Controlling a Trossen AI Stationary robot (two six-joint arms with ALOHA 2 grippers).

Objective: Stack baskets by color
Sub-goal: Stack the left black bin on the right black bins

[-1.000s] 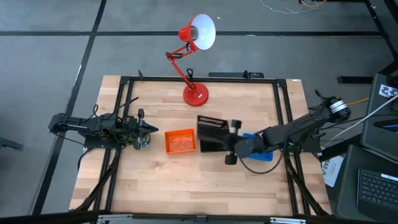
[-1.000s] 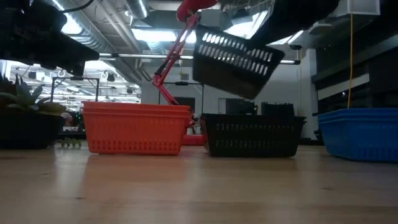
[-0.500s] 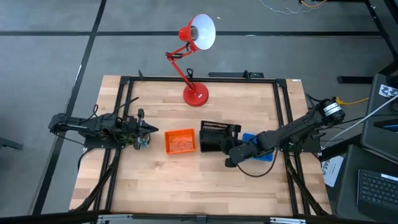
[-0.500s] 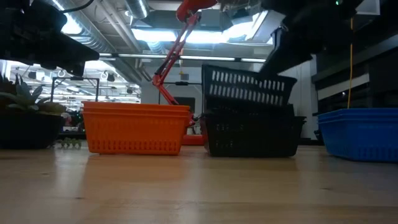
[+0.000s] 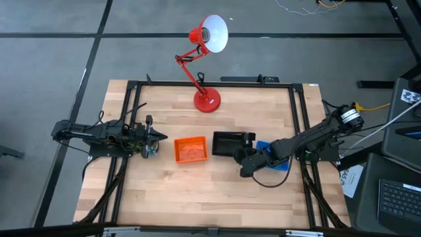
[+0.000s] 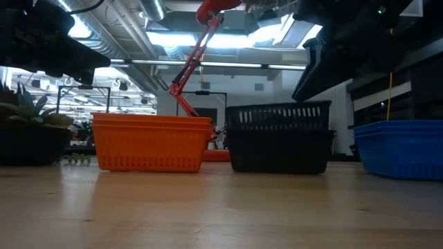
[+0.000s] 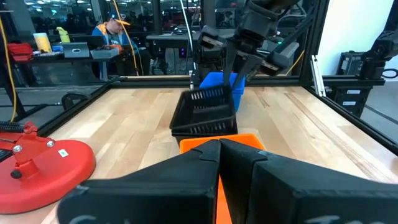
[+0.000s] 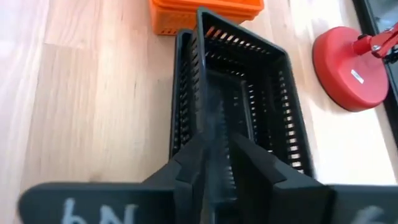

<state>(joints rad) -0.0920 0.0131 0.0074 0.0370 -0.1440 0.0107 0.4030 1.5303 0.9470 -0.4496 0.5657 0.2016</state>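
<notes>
Two black baskets (image 5: pixel 229 143) sit nested, level, in the middle of the table, the upper one (image 6: pixel 278 115) resting inside the lower (image 6: pixel 278 151). An orange basket (image 5: pixel 191 149) stands to their left. A blue basket (image 5: pixel 275 162) lies to their right, partly under my right arm. My right gripper (image 8: pixel 214 165) slants down at the upper black basket's near right corner, slightly open, one finger on each side of the basket's wall. My left gripper (image 5: pixel 150 139) waits shut at the table's left, level, touching nothing. My right gripper has one finger inside and one outside the upper black basket's near long wall (image 8: pixel 204 112), at its right end. It comes slanting down from the table's right. Whether the fingers (image 8: pixel 189 163) touch the wall, I cannot tell. The basket rests in the lower one.
A red desk lamp stands on its round base (image 5: pixel 206 100) at the far middle of the table, behind the baskets. A black frame (image 5: pixel 131 85) runs round the table's edges. Bare wood (image 5: pixel 197 197) lies along the near side.
My right gripper has come down and tipped further downward with the upper black basket. That basket hung tilted above the lower black one a second ago, and now it sits level inside it.
</notes>
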